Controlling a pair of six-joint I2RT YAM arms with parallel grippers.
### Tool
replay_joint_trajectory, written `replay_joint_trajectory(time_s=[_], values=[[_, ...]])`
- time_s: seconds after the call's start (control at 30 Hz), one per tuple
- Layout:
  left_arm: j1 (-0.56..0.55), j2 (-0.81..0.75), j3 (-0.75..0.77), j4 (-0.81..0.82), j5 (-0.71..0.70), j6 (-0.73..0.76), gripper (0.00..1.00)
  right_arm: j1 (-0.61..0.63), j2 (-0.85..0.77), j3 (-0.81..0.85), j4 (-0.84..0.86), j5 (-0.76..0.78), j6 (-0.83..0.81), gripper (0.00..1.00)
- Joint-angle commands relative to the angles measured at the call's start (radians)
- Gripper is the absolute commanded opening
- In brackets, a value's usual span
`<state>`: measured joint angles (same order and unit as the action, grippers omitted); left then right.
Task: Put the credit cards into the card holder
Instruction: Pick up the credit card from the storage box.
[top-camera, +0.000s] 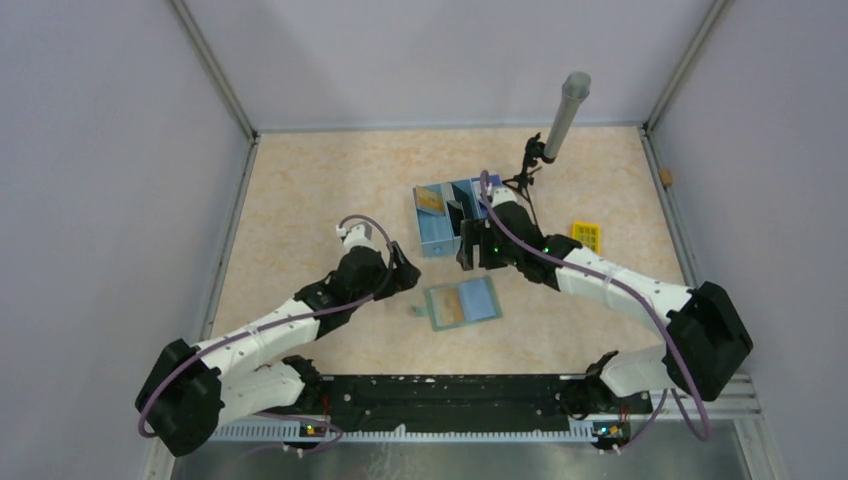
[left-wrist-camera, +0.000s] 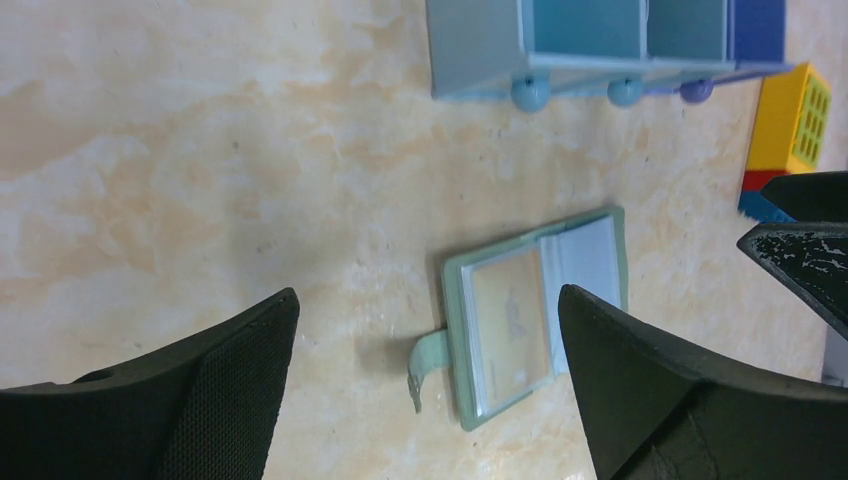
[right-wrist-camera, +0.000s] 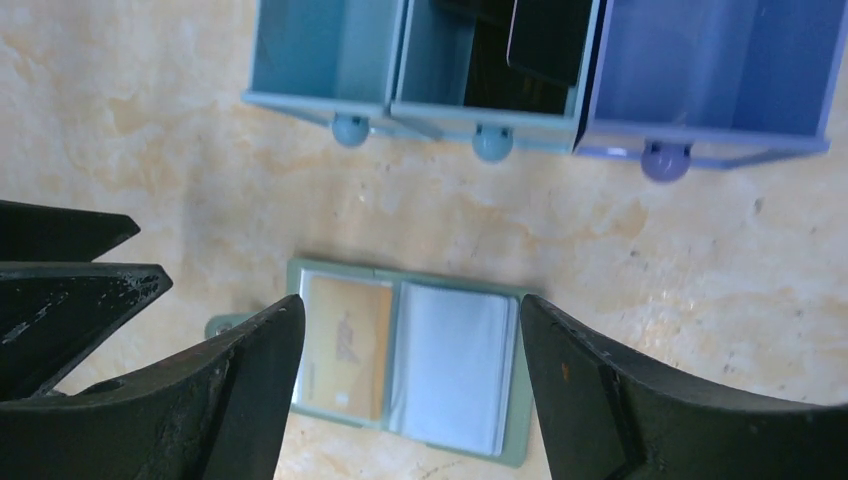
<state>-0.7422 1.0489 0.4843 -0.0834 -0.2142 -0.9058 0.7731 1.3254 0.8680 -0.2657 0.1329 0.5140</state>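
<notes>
**Both grippers released over unfolded card holder**

Left gripper (top-camera: 407, 271) hovered with its jaws spread wide and nothing between them, at about 10 o'clock from the card holder (top-camera: 463, 304) in the top view. Right gripper (top-camera: 472, 256) was likewise released and held nothing. It hung at 12 o'clock from the holder, between it and the tray (top-camera: 437, 238). The right wrist view showed the left fingers (right-wrist-camera: 70, 285) close by at 9 o'clock.

Holder lay flat and unfolded on the table (top-camera: 300, 200), grey-green rim up, with its strap tab (left-wrist-camera: 428, 360) sticking out at 9 o'clock. An orange card (right-wrist-camera: 345, 345) sat in its left panel. The right panel (right-wrist-camera: 455, 365) showed pale blue-white. Print on the card was too blurred to read.

Tray stood at 12 o'clock from the holder, well apart from it, with round knobs on its front. Its left compartment held a tan card (top-camera: 430, 200). A dark card (right-wrist-camera: 545, 40) stood on edge in the middle one. The right compartment (right-wrist-camera: 710, 60) was a deeper blue.

At 3 o'clock from the tray sat a yellow block (top-camera: 586, 235), with red and blue under it in the left wrist view. A grey pole (top-camera: 568, 112) rose at 1 o'clock. Nothing lay between either gripper and the holder.
</notes>
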Motion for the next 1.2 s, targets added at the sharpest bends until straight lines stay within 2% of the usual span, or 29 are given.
replay_joint_trajectory(time_s=[0.0,0.23,0.4,0.57,0.87,1.17], values=[[0.113,0.004,0.065,0.065,0.125,0.095,0.99,-0.047,0.082,0.150,0.041,-0.065,-0.105,0.78],[0.256,0.055,0.112,0.075,0.208,0.141,0.99,-0.055,0.260,0.348,0.069,-0.057,-0.136,0.71],[0.303,0.053,0.097,0.075,0.240,0.155,0.99,-0.055,0.391,0.469,0.105,-0.054,-0.171,0.70],[0.321,0.049,0.072,0.076,0.250,0.158,0.99,-0.054,0.504,0.585,0.110,-0.066,-0.202,0.70],[0.332,0.036,0.056,0.076,0.253,0.160,0.99,-0.042,0.650,0.719,0.116,-0.081,-0.239,0.63],[0.339,0.036,0.043,0.107,0.267,0.157,0.99,-0.030,0.802,0.879,0.053,0.009,-0.262,0.62]])
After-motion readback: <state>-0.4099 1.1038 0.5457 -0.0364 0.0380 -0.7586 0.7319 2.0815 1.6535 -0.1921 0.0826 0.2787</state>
